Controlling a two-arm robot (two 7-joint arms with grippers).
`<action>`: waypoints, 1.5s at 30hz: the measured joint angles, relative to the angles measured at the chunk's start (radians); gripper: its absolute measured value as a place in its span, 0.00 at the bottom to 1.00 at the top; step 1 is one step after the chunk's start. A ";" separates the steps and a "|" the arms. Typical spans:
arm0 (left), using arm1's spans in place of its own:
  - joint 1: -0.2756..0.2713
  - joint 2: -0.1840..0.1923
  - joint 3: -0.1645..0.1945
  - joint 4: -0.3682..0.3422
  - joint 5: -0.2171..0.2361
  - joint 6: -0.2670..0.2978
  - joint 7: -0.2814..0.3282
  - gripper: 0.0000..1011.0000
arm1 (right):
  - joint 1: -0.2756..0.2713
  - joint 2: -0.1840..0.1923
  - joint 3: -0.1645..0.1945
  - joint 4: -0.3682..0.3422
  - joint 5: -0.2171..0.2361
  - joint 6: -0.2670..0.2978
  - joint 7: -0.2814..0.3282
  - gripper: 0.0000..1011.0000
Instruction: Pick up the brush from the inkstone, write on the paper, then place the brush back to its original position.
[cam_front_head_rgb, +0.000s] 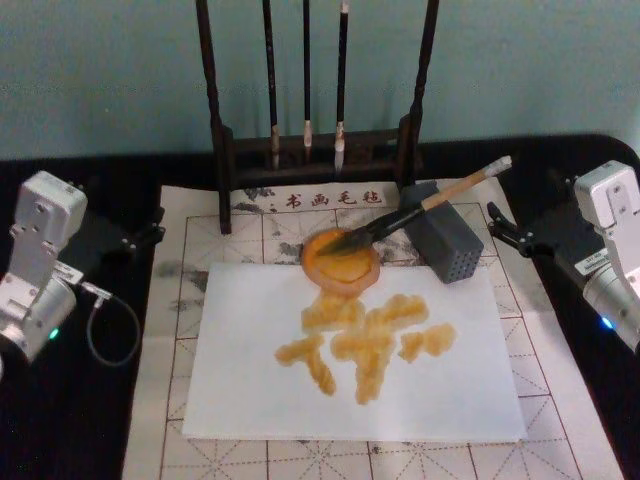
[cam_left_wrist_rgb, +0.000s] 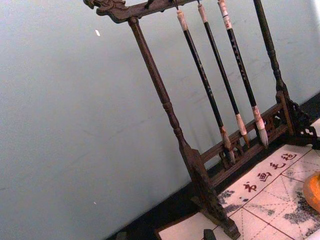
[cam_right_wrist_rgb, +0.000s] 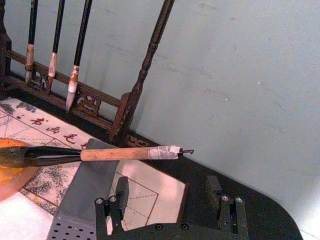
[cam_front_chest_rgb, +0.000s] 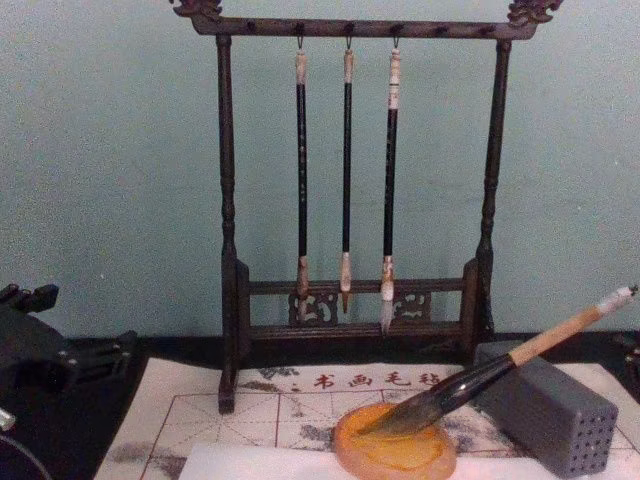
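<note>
Head view: brush (cam_front_head_rgb: 460, 187) lay tilted, with its dark tuft in the inkstone (cam_front_head_rgb: 345, 280) and its tan handle propped on the grey block (cam_front_head_rgb: 450, 250). The whitish end pointed to 2 o'clock. The inkstone sat at 12 o'clock of the paper (cam_front_head_rgb: 250, 390), overlapping its far edge, and the block stood at 3 o'clock of the inkstone, just beside it. The paper bore orange strokes (cam_front_head_rgb: 365, 340) and lay on a gridded mat (cam_front_head_rgb: 555, 400). A rack (cam_front_head_rgb: 370, 148) with three thin brushes (cam_front_head_rgb: 306, 70) stood at 12 o'clock of the mat. Left gripper (cam_front_head_rgb: 153, 226) sat at 9 o'clock of the mat, fingers parted and empty. Right gripper (cam_front_head_rgb: 497, 224) sat at 3 o'clock, likewise released, clear of the brush.
</note>
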 joint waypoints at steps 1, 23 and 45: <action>0.000 0.000 0.000 0.000 0.000 0.000 0.000 0.99 | 0.000 0.000 0.000 0.000 0.000 0.000 0.000 0.99; 0.000 0.000 0.000 0.000 0.000 0.000 0.000 0.99 | 0.000 0.000 0.000 0.000 0.000 0.000 0.000 0.99; 0.000 0.000 0.000 0.000 0.000 0.000 0.000 0.99 | -0.060 -0.024 0.077 -0.055 0.133 0.025 0.101 0.99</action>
